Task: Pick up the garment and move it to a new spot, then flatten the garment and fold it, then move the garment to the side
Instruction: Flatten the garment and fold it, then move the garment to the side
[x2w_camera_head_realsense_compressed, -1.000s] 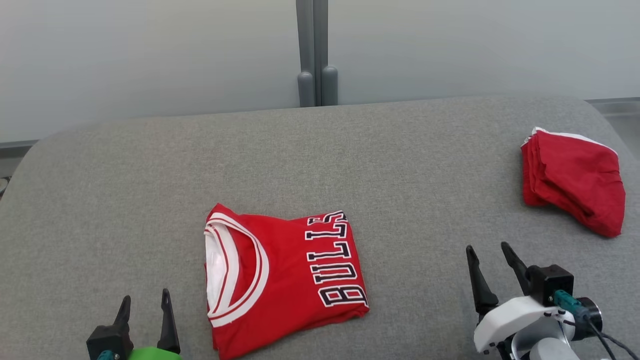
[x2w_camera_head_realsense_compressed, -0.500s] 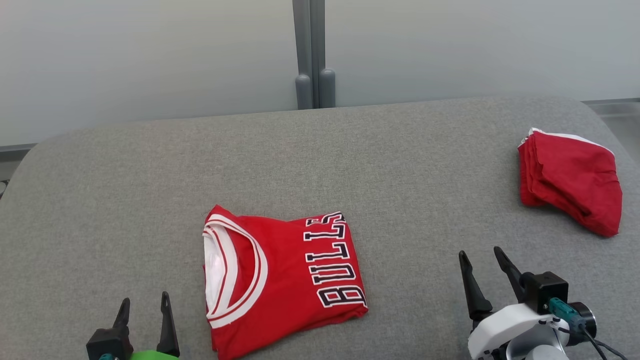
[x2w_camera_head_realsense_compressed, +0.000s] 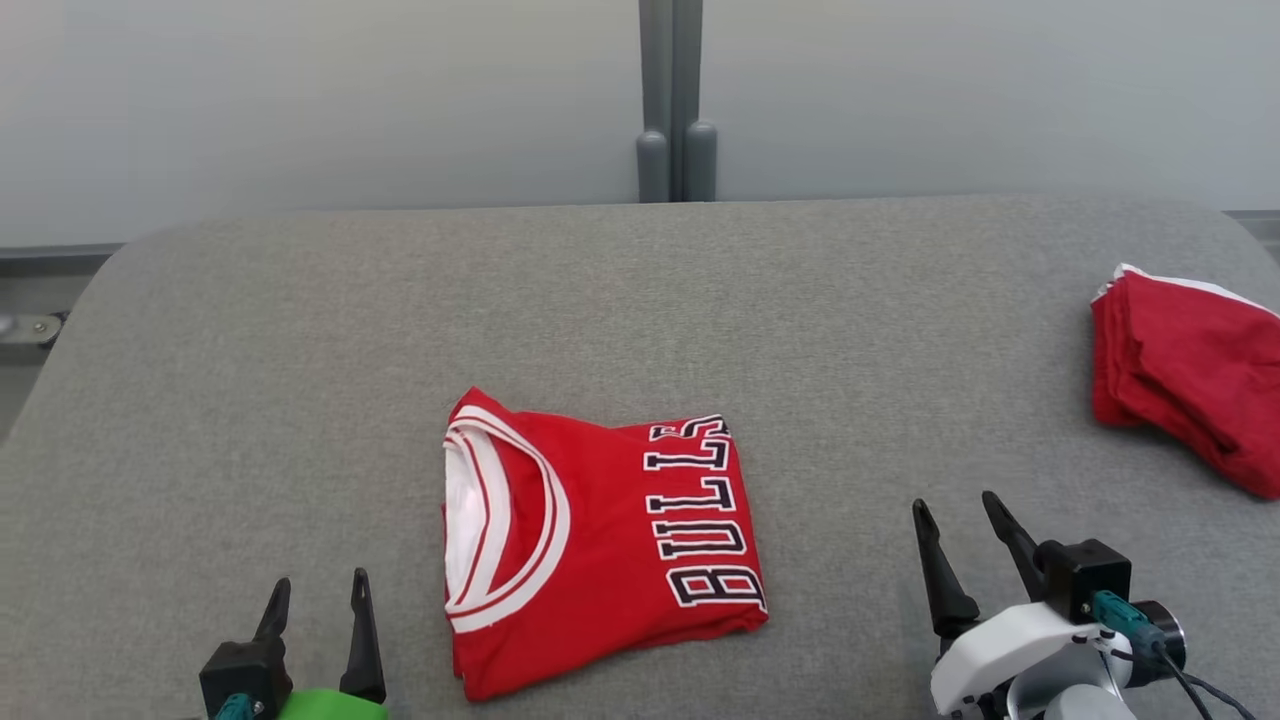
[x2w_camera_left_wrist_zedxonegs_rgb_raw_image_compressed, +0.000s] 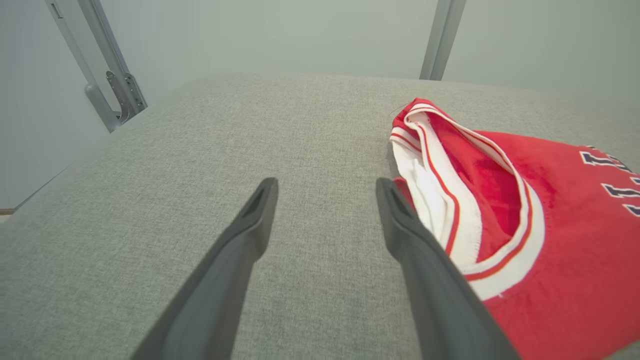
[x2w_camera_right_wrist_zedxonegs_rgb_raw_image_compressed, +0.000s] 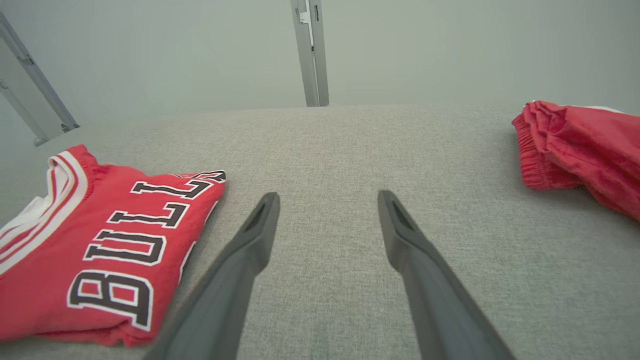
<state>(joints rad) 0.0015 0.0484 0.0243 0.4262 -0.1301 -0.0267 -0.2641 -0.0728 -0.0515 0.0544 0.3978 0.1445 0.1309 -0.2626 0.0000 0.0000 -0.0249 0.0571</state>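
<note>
Seeing post (x2w_camera_head_realsense_compressed: 672, 100), jersey (x2w_camera_head_realsense_compressed: 600, 540) and second red garment (x2w_camera_head_realsense_compressed: 1190, 380) all displaced toward frame right together in the head view versus half a second back. Treating that as a camera turn, not cloth motion.

Finding jersey at lower centre of the head view, flat on the grey desk (x2w_camera_head_realsense_compressed: 300, 350), folded to a compact rectangle, collar toward frame left, BULLS lettering toward frame right. Same outline as before, no new crease.

Reading left pincer (x2w_camera_head_realsense_compressed: 322, 578) at lower left as spread and empty, near the collar, not touching. Confirming in the left wrist view, with collar edge just beside one finger (x2w_camera_left_wrist_zedxonegs_rgb_raw_image_compressed: 420, 250).

Reading right pincer (x2w_camera_head_realsense_compressed: 954, 500) at lower right as spread and empty too, clear of the lettered edge, with bare desk between its fingers (x2w_camera_right_wrist_zedxonegs_rgb_raw_image_compressed: 250, 245) in the right wrist view.

Noting second red garment at the right edge, well apart from jersey.

Judging fold as done, leaving only the shift to the side. Expecting a pinch by the right pincer alone next, at lettered edge. Risking fold collapse if lifted from one side only.
</note>
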